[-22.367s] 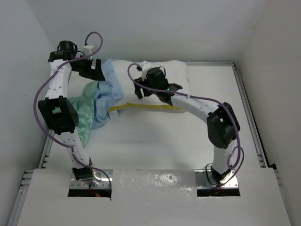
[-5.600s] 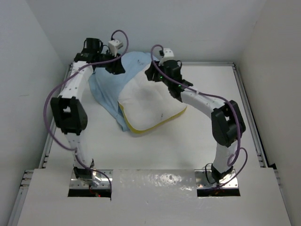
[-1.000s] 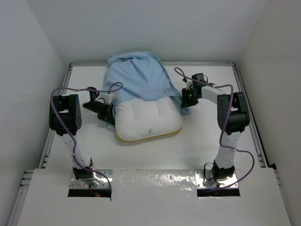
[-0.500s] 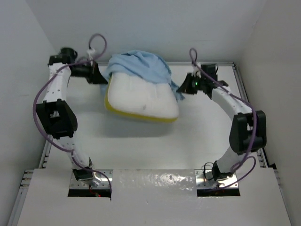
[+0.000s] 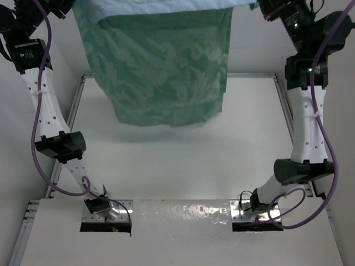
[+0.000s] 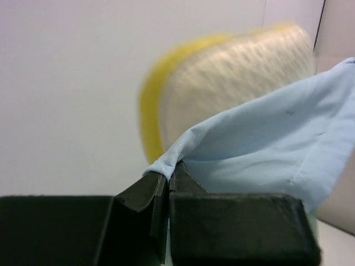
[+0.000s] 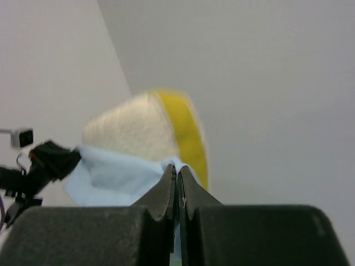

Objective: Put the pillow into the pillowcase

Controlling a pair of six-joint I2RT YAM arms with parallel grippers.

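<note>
The pillowcase [image 5: 161, 66] hangs high above the table, its sea-green scroll-patterned face toward the top camera and a light blue strip along the top. In that view the pillow is hidden inside it. In the left wrist view the pillow [image 6: 233, 77], white with a yellow edge, sticks up out of the light blue pillowcase [image 6: 260, 138] mouth. My left gripper [image 6: 166, 176] is shut on that blue hem. In the right wrist view my right gripper [image 7: 178, 169] is shut on the opposite hem of the pillowcase [image 7: 111, 177], with the pillow [image 7: 133, 130] rising behind it.
The white table [image 5: 183, 166] lies under the hanging fabric, with metal rails along its left and right sides. My left arm [image 5: 44, 100] and right arm [image 5: 308, 111] stretch up tall at the two sides. White walls close in the back and sides.
Both arms have risen steeply, lifting the pillowcase and pillow off the table. The case now hangs down with its patterned face showing, and the pillow has gone out of the top view.
</note>
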